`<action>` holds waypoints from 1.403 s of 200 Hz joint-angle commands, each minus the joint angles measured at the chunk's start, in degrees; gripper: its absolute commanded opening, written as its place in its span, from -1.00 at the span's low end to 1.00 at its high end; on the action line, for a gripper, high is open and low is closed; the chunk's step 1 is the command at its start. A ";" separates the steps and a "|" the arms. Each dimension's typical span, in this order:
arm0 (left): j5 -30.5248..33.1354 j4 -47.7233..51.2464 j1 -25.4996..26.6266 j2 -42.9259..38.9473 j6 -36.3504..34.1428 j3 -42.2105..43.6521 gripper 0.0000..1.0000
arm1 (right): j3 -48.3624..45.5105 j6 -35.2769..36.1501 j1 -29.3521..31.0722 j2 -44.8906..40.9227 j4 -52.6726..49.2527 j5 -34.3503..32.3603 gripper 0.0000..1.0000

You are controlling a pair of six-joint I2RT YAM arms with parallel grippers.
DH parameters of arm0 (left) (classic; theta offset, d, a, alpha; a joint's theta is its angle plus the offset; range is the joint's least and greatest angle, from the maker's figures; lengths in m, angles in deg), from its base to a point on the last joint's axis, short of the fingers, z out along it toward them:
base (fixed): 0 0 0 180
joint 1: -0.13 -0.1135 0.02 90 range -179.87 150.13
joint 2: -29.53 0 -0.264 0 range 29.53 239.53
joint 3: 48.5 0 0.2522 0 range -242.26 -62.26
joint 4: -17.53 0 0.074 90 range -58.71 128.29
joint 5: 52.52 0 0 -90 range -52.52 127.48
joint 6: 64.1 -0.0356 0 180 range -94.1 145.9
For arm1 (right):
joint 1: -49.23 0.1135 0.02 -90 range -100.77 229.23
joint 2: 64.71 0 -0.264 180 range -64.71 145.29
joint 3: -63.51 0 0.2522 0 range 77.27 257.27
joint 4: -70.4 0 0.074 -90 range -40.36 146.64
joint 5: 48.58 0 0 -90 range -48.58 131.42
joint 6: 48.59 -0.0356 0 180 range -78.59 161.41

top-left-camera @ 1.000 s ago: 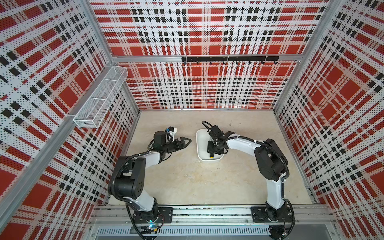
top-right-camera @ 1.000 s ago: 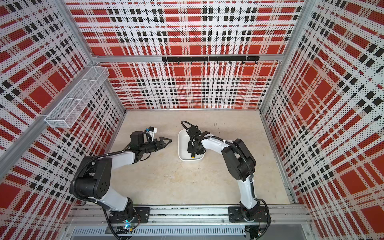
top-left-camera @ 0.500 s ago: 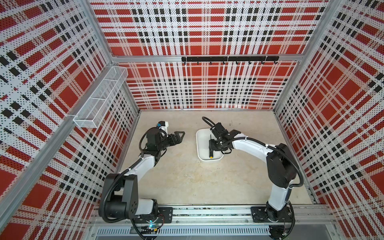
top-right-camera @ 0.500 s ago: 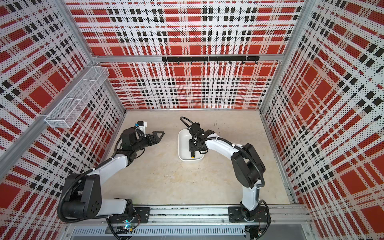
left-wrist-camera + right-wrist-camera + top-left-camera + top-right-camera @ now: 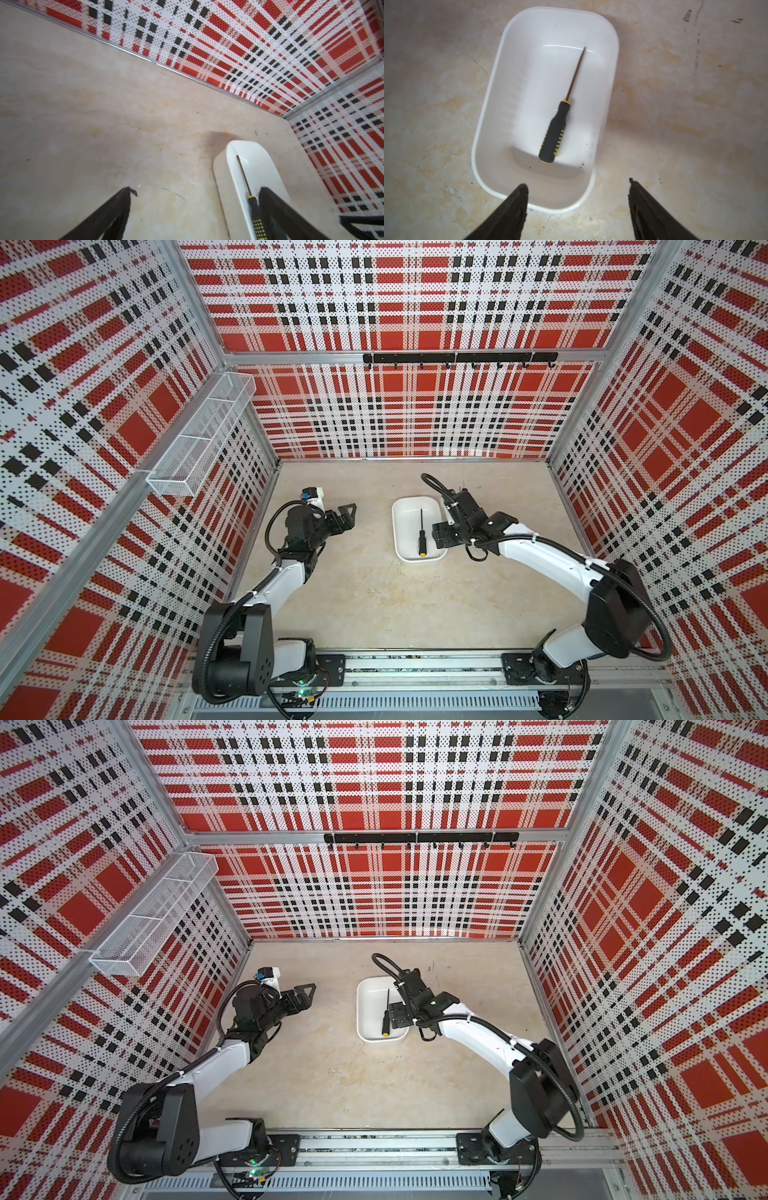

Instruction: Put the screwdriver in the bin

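Releasing is judged complete: in both top views the screwdriver [image 5: 421, 533] lies flat inside the bin [image 5: 405, 510] on the bench [image 5: 374, 593], with the right fingers [image 5: 439, 536] just beside its handle. In the left wrist view the left fingers [image 5: 122, 199] are seen spread and empty. In the right wrist view the right fingers [image 5: 517, 203] are seen spread wide, nothing held, over the bin's near rim. Next, a clear upward retreat is called for.
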State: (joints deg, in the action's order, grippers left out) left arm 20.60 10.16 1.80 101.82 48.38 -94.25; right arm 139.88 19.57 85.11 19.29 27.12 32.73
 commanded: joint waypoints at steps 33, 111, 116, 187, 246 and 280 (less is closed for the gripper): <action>14.81 -12.18 -1.43 -6.84 -9.37 6.49 0.96 | -20.63 15.47 -8.63 -18.72 22.45 -7.17 0.56; 20.76 -32.56 -3.95 -6.94 -18.34 18.18 0.96 | -40.79 22.94 -23.00 -30.77 48.04 -6.51 0.80; 21.25 -33.72 -3.96 -6.62 -19.21 18.71 0.96 | -41.29 22.60 -24.23 -30.52 49.31 -5.76 0.81; 18.67 -57.86 -4.37 4.16 -21.07 26.45 0.96 | -52.45 19.65 -35.41 -20.51 82.20 -2.02 0.81; 16.88 -69.17 -4.36 14.64 -21.12 26.80 0.96 | -52.49 20.17 -37.35 -9.18 91.00 -0.89 0.83; 16.82 -70.87 -4.16 18.35 -21.37 25.85 0.96 | -51.92 19.79 -37.65 -9.62 89.16 0.77 0.83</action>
State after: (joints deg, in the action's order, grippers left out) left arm 38.08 -54.84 -2.16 118.04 28.17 -68.02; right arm 87.05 39.74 48.04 10.05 113.74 32.03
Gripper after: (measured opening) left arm 0.980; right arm 0.914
